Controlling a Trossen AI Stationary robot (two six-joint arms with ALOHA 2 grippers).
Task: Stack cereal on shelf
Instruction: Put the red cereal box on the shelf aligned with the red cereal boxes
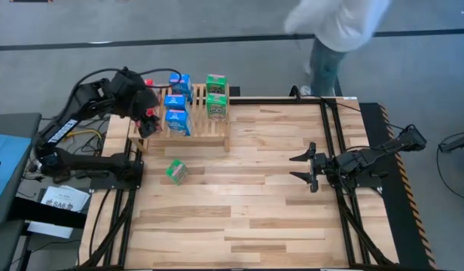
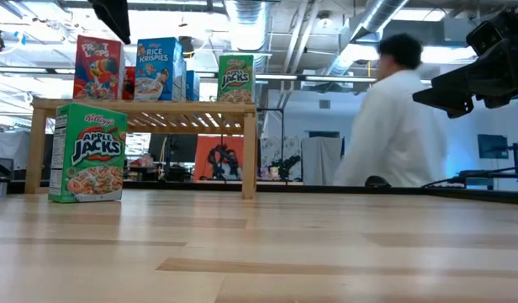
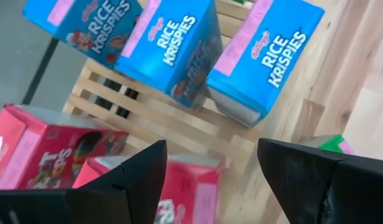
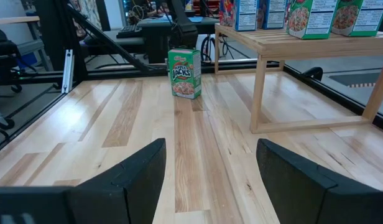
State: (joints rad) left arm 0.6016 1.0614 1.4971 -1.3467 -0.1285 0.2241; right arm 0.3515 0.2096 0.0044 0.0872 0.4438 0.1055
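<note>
The slatted wooden shelf [image 1: 193, 128] stands at the table's far left. Upright on it are three blue cereal boxes [image 3: 173, 43], two green ones [image 1: 215, 94] and red ones [image 3: 55, 143] at its left end. A further green box [image 1: 176, 171] stands on its bottom on the table in front of the shelf, also seen as the green box [image 4: 184, 73] in the right wrist view. My left gripper [image 3: 210, 152] hovers open above the red boxes, tilted down, nothing between its fingers. My right gripper [image 1: 303, 167] waits open and level at mid-right, pointing toward the table's left.
A person in a white top [image 1: 337, 30] walks past beyond the table's far edge. Black rails [image 1: 330, 135] run along the table on both sides. Bare planks [image 1: 247, 218] lie between the arms and toward the near edge.
</note>
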